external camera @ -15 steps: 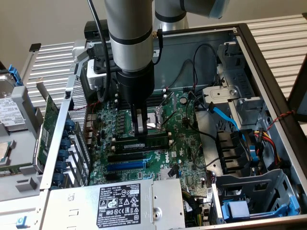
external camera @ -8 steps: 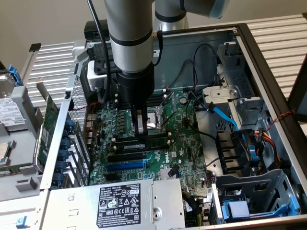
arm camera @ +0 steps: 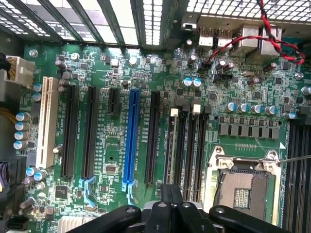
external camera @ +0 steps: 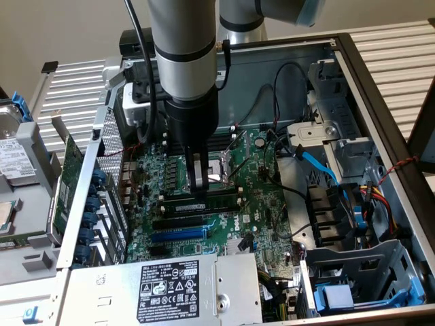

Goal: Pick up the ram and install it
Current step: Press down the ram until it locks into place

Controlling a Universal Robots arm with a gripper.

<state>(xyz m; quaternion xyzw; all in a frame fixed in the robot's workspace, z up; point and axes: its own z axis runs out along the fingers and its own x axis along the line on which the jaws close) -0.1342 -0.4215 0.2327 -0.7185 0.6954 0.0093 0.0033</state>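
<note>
The ram (external camera: 217, 201) is a thin green stick lying level in a memory slot on the motherboard (external camera: 262, 204), inside the open computer case. In the wrist view the ram (arm camera: 171, 150) shows edge-on in the slot nearest the long black expansion slots. My gripper (external camera: 199, 192) points straight down over the stick's middle, fingers shut together and tips at its top edge. From the wrist, the gripper (arm camera: 170, 187) shows its two dark fingers pressed together, with nothing visible between them. I cannot tell whether they pinch the edge or only rest on it.
Empty black memory slots (arm camera: 192, 150) run beside the ram, with the bare CPU socket (arm camera: 243, 187) just past them. A blue expansion slot (arm camera: 130, 136) lies on the other side. The power supply (external camera: 170, 285), a blue cable (external camera: 319, 170) and drive cage (external camera: 360, 272) crowd the case.
</note>
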